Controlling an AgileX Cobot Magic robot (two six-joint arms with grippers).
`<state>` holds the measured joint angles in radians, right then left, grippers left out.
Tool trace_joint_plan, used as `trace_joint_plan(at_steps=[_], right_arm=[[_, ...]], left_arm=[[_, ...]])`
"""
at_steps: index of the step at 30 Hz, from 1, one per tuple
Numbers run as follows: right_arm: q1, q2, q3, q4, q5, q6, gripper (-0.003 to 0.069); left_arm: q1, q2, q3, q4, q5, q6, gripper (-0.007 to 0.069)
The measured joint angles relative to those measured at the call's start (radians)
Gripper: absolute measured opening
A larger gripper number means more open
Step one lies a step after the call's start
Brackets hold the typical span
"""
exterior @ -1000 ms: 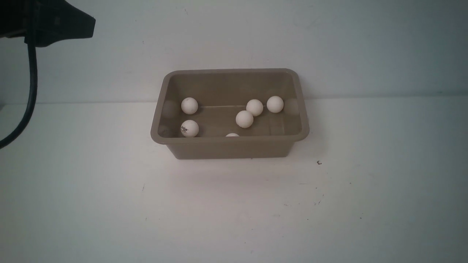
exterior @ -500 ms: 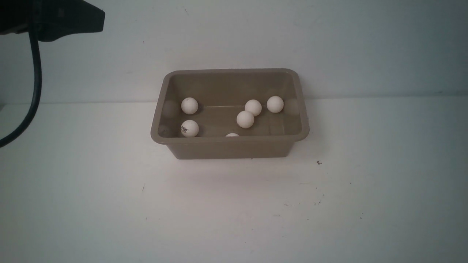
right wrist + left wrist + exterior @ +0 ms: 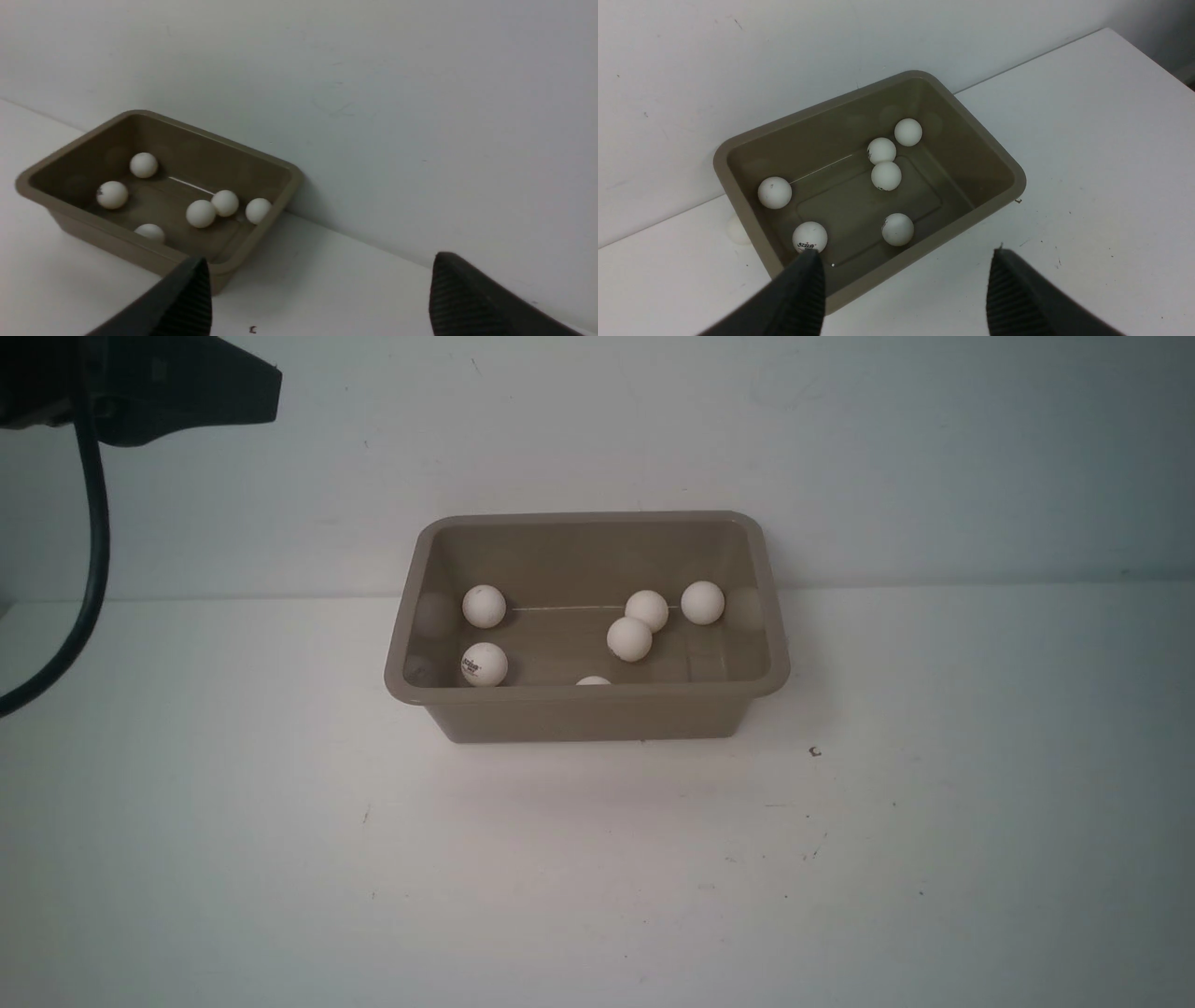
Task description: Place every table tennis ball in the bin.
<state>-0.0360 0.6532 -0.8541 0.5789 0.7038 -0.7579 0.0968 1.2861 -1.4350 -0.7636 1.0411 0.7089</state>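
Note:
The taupe bin (image 3: 588, 719) stands against the back wall, mid-table. Several white table tennis balls lie inside: two on its left side (image 3: 484, 606), one of them with a dark logo (image 3: 484, 664), three touching or close on the right (image 3: 629, 638), and one half hidden behind the near rim (image 3: 593, 681). My left gripper (image 3: 906, 254) is open and empty, high up, to the left of the bin. My right gripper (image 3: 321, 259) is open and empty, above the table to the right of the bin (image 3: 117, 242). I see no ball on the table.
A black part of the left arm (image 3: 187, 392) and its cable (image 3: 89, 569) show at the top left of the front view. The white wall (image 3: 840, 448) rises right behind the bin. A small dark mark (image 3: 815, 751) lies on the table right of the bin.
The left arm's black part has shifted a little to the right in the front view. The two middle balls in the bin have rolled slightly closer together.

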Motion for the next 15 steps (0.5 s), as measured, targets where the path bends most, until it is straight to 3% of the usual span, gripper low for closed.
trace_joint_plan(at_steps=[8,15], right_arm=[[0.000,-0.122,0.174,-0.241,-0.080,0.227,0.0568],[0.000,-0.139,0.319,-0.272,-0.132,0.290,0.0557]], left_arm=[[0.000,0.000,0.000,-0.006,0.001,0.001,0.0426],[0.000,0.000,0.000,-0.024,0.001,0.017,0.0426]])
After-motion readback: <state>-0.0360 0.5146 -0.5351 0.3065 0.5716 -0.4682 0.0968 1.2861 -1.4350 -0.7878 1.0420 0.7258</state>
